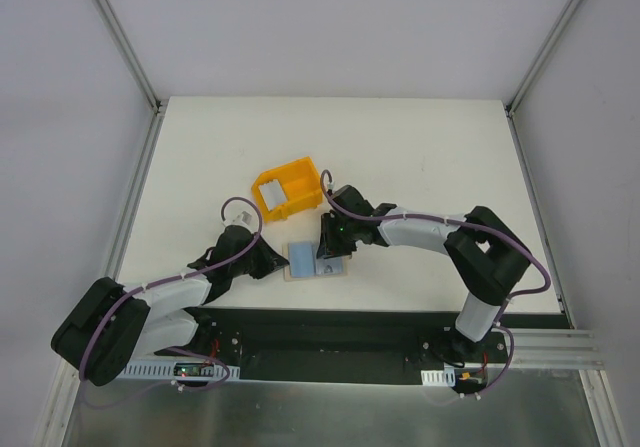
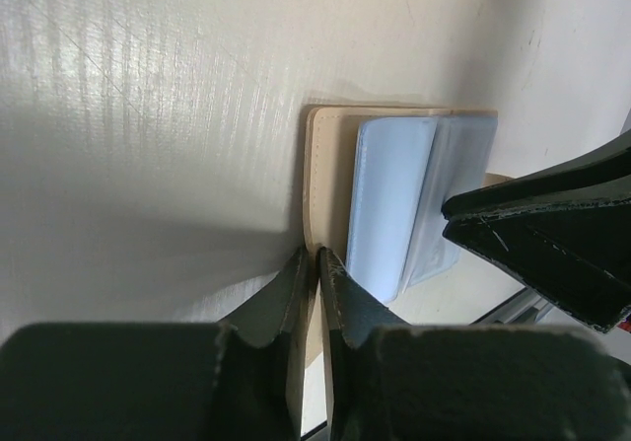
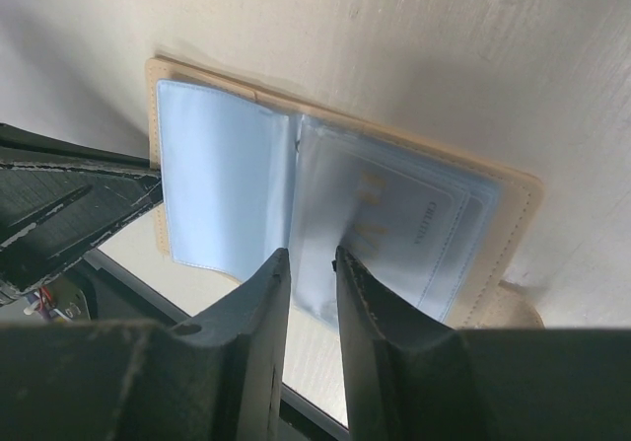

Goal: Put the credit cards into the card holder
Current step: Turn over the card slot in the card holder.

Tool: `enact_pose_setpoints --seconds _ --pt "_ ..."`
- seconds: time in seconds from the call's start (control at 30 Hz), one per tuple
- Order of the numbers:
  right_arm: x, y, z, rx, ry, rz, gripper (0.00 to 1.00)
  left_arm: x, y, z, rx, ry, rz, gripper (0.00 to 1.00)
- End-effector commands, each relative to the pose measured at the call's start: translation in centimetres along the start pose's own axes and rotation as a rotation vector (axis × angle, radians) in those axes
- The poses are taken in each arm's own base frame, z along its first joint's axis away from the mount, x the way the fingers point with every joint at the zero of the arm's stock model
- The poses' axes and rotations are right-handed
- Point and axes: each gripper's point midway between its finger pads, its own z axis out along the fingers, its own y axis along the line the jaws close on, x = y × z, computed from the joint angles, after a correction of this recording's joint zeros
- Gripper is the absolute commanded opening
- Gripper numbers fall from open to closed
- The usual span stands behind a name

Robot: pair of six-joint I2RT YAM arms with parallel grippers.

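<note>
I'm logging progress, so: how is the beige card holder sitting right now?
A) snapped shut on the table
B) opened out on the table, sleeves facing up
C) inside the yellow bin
B: the card holder lies spread open on the table, its pale blue and clear sleeves facing up, apart from the yellow bin.

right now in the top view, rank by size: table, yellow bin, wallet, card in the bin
1. table
2. yellow bin and wallet: too alike to rank, and the wallet is partly covered
3. card
</note>
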Motion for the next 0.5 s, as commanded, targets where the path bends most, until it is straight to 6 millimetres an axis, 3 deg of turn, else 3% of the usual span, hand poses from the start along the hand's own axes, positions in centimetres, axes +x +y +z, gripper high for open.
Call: enact_pose_setpoints --seconds 0.0,0.2,0.33,0.47 --pt "0.4 -0.6 0.3 0.03 0.028 -0.014 0.28 -0.9 -0.3 0.0 0.005 -0.038 0.011 0.04" --pt "-0.4 0.1 -0.2 0.012 0.009 -0.034 0.29 -1.0 -0.1 -0.2 0.007 -0.05 0.009 0.0" --pt "-3.1 3.2 -2.4 -0.068 -0.072 -0.105 0.35 -0.9 0.0 -0.1 0.001 -0.048 0.006 0.0" --pt "-6.7 6.7 -4.9 -0.132 -0.167 -0.197 0.49 -1.1 0.1 -0.2 -0.002 -0.06 0.002 0.0"
